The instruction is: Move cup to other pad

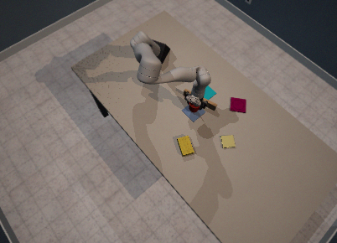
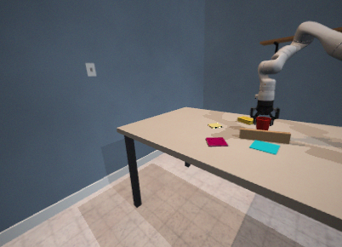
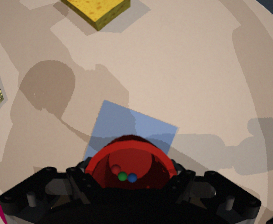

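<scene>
Red cup (image 1: 194, 108) (image 2: 263, 123) (image 3: 132, 145), marbles inside, between claw (image 1: 200, 102) (image 2: 264, 121) (image 3: 130, 167) fingers, clamping unclear; probably grasping, then a level lift over the rail (image 2: 265, 136) toward the tabletop's cyan-pad edge.

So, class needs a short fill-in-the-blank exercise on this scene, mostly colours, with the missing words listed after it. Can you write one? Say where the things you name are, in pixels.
The cup (image 1: 194, 109) (image 2: 263, 123) (image 3: 129, 160) is ____. Inside it lie a red marble (image 3: 116, 169), a blue marble (image 3: 132, 177) and a ____ marble. In the wrist view, the cup partly hides a ____ pad. The wooden rail (image 1: 211, 105) (image 2: 265, 136) stands between the cup and the ____ pad.

Missing words: red; green; blue; cyan.
</scene>
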Motion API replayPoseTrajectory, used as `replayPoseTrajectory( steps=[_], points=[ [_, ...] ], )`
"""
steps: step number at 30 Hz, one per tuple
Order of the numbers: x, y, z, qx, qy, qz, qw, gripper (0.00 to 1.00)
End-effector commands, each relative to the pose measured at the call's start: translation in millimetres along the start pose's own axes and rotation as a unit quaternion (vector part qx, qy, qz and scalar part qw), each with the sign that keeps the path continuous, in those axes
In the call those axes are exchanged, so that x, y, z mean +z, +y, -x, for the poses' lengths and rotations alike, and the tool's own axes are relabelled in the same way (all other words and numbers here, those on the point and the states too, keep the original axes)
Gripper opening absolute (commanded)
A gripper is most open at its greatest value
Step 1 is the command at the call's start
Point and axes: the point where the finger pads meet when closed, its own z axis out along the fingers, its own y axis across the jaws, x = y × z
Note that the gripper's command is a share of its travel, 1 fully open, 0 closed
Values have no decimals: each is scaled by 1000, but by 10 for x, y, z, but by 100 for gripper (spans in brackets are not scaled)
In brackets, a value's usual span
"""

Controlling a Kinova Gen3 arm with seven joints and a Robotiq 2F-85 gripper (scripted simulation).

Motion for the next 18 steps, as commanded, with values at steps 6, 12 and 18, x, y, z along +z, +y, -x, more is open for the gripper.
replayPoseTrajectory(
  steps=[6,12,18],
  points=[
    [-257,-29,-16,1,2,-6,1000,83],
    [-397,-28,-16,1,2,-6,1000,83],
    [-456,-27,-15,1,2,-6,1000,83]
  ],
)
